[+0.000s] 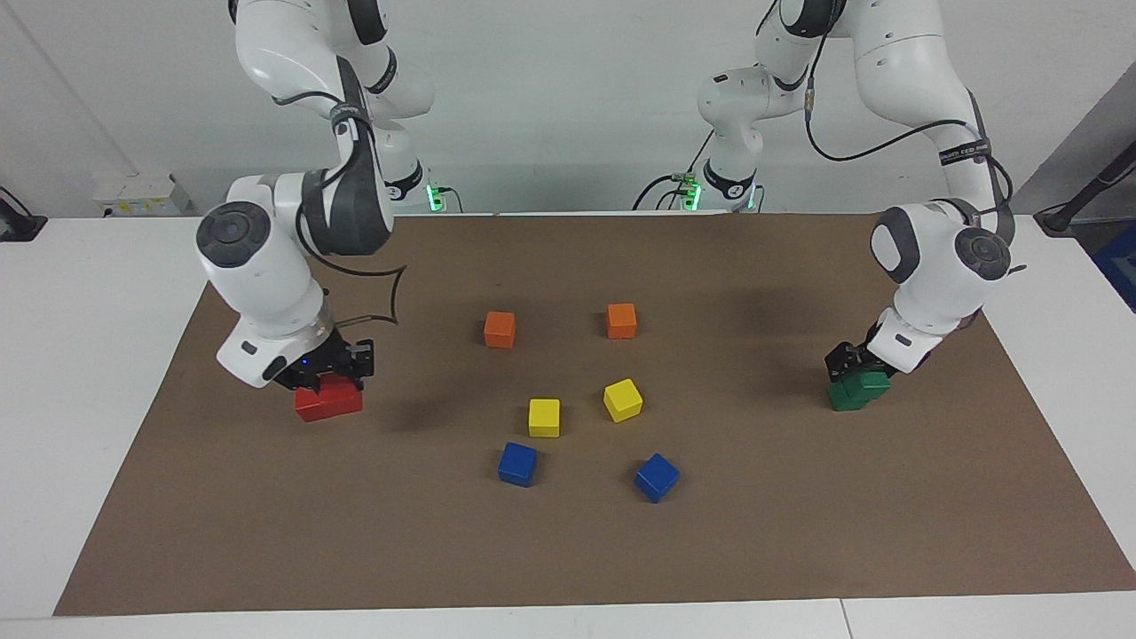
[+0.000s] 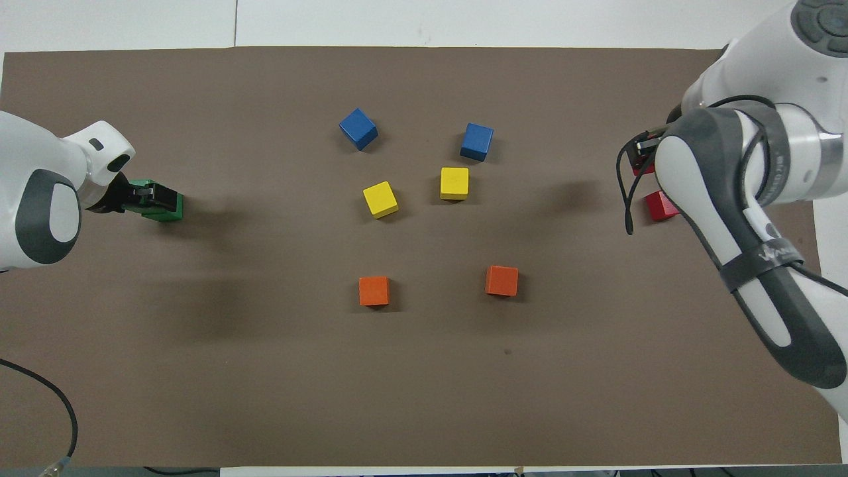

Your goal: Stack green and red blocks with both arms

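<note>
Two green blocks sit together at the left arm's end of the mat, one (image 1: 871, 383) seemingly resting askew on the other (image 1: 844, 398). My left gripper (image 1: 854, 366) is down on the upper one; from above it (image 2: 148, 194) covers part of the green blocks (image 2: 165, 209). At the right arm's end, my right gripper (image 1: 334, 376) is shut on a red block (image 1: 338, 385). A second red block (image 1: 311, 405) lies on the mat, apart from it. In the overhead view one red block (image 2: 661, 206) shows beside the right arm, which mostly hides the other (image 2: 637, 169).
A brown mat (image 1: 799, 532) covers the table. In its middle lie two orange cubes (image 1: 500, 329) (image 1: 621, 320), two yellow cubes (image 1: 544, 417) (image 1: 622, 399) and two blue cubes (image 1: 517, 463) (image 1: 657, 477), the blue farthest from the robots.
</note>
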Controlling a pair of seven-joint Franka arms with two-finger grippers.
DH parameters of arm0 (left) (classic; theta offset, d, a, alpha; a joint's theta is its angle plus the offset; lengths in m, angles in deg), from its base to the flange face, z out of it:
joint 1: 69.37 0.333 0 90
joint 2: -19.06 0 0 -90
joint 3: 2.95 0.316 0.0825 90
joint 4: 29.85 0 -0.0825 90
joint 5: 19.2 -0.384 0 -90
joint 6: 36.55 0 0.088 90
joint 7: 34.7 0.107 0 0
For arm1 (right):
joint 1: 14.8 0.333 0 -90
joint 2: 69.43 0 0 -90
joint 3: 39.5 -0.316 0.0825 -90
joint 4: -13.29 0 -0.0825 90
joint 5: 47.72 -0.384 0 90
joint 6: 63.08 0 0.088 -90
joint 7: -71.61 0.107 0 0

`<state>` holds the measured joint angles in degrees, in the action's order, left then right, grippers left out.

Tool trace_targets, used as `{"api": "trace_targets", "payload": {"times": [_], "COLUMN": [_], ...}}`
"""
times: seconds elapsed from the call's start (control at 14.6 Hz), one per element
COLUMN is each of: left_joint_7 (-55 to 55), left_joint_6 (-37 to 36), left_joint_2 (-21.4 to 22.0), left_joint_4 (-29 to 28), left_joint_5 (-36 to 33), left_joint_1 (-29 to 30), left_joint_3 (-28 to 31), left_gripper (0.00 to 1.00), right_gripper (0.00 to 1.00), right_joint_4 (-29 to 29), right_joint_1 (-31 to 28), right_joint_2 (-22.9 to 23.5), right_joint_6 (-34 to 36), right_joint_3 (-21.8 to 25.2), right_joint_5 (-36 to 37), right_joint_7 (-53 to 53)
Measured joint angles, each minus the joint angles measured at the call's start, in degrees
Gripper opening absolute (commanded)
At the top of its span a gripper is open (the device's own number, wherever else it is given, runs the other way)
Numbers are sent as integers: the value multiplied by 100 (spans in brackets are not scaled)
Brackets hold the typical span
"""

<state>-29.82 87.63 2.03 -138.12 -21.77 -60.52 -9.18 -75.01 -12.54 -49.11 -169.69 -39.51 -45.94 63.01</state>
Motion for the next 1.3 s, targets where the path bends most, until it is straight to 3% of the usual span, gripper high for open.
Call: {"api": "trace_targets", "payload": {"times": [0.34, 0.62, 0.89, 1.3], "left_joint_7": [0, 0, 0, 2], "left_joint_6": [-904, -1883, -2813, -3312], "left_joint_2": [429, 1221, 1952, 2010], "left_joint_4": [475, 647, 703, 1066], "left_joint_5": [0, 0, 11, 191], "left_joint_1": [1, -8, -11, -60], "left_joint_3": [-3, -32, -73, -103], "left_gripper": [100, 100, 100, 100], "right_gripper": [0, 0, 0, 0], "right_joint_4": [-741, -1663, -1897, -2106], "right_joint_1": [-445, -591, -651, -651], "right_joint_2": [-448, -727, -752, -664], "right_joint_6": [-134, -1102, -1402, -1721], "right_joint_3": [1, 2, 2, 1], "right_joint_5": [0, 0, 0, -7], "right_joint_7": [-457, -824, -1041, -1043]}}
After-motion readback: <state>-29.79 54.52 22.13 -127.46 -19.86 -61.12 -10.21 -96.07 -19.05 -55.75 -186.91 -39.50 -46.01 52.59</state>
